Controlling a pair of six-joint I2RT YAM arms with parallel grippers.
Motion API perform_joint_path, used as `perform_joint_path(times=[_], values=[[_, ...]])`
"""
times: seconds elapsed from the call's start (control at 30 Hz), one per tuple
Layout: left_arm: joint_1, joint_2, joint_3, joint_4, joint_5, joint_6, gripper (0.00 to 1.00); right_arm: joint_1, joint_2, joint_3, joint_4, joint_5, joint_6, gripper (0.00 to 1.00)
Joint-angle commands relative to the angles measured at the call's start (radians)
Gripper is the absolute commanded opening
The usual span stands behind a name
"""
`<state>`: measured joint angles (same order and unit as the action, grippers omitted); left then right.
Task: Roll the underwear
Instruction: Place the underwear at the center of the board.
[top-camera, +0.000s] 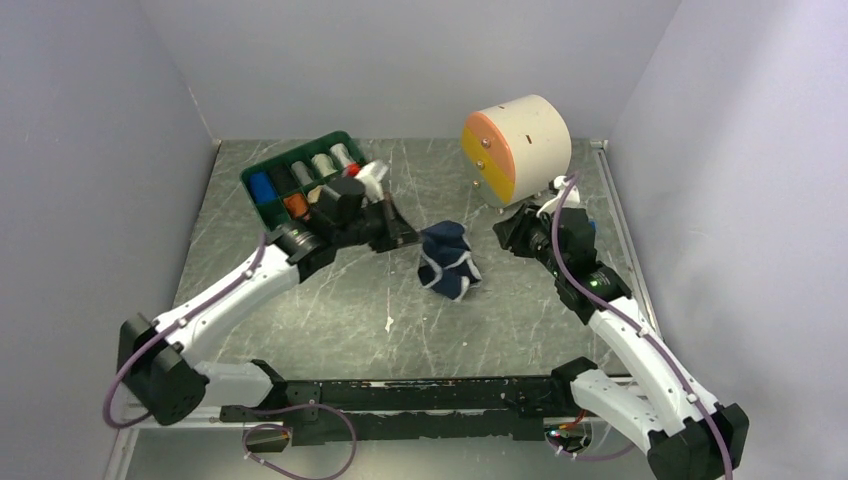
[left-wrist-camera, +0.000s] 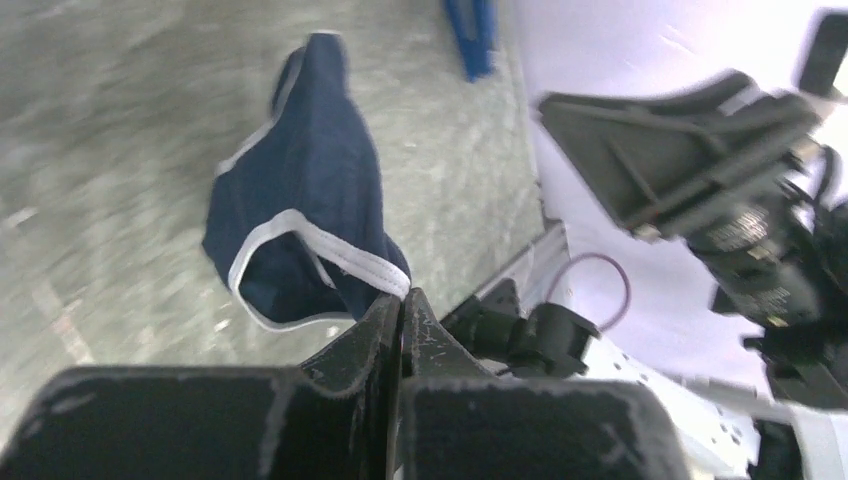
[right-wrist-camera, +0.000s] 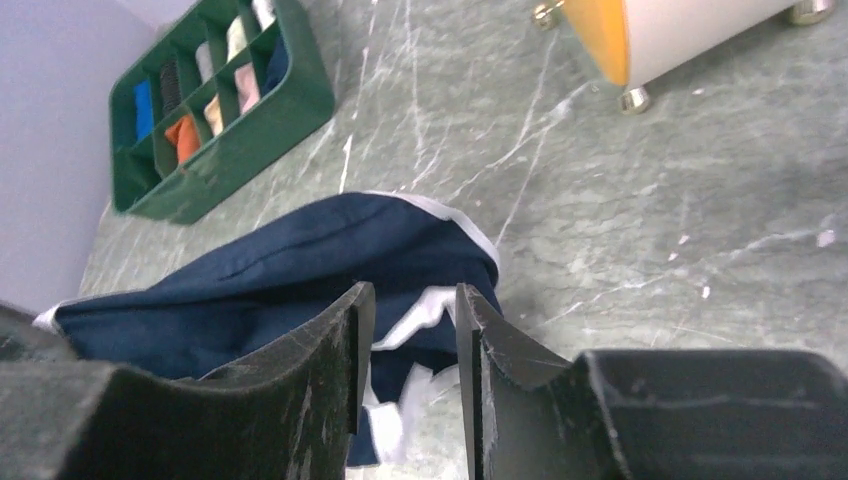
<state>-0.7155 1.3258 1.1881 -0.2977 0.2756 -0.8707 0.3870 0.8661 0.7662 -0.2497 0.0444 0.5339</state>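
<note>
The navy blue underwear (top-camera: 447, 258) with white trim hangs from my left gripper over the middle of the table. My left gripper (top-camera: 408, 238) is at its left edge. In the left wrist view its jaws (left-wrist-camera: 402, 300) are pressed together, and the underwear's (left-wrist-camera: 310, 170) white trim runs right into the tips. My right gripper (top-camera: 503, 232) hovers just right of the cloth, apart from it. In the right wrist view it (right-wrist-camera: 412, 300) is open, and the underwear (right-wrist-camera: 280, 270) shows through the gap, stretched away to the left.
A green compartment tray (top-camera: 262, 178) with several cloth rolls, one of them orange (top-camera: 295, 205), stands at the back left behind the left wrist. A cream drum with an orange and yellow face (top-camera: 520, 140) stands on small feet at the back right. Walls enclose the table.
</note>
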Motion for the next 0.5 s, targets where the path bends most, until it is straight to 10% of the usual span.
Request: perform_joint_path(times=[0.0,0.13,0.3,0.47], values=[[0.166,-0.121,-0.199,-0.116,-0.095,-0.08,0.05,-0.002,0.078,0.042,0.017,-0.18,-0.057,0.4],[0.287,-0.235,-0.447,-0.138,-0.091,-0.08,0.15,-0.002,0.222,0.073,-0.001,-0.406,-0.099,0.4],[0.321,-0.355,-0.527,-0.325,-0.238,-0.056,0.92,0.0,0.338,0.043,0.017,-0.542,-0.097,0.46],[0.321,-0.454,-0.476,-0.421,-0.311,0.017,0.96,0.001,0.387,0.007,0.018,-0.526,-0.097,0.47]])
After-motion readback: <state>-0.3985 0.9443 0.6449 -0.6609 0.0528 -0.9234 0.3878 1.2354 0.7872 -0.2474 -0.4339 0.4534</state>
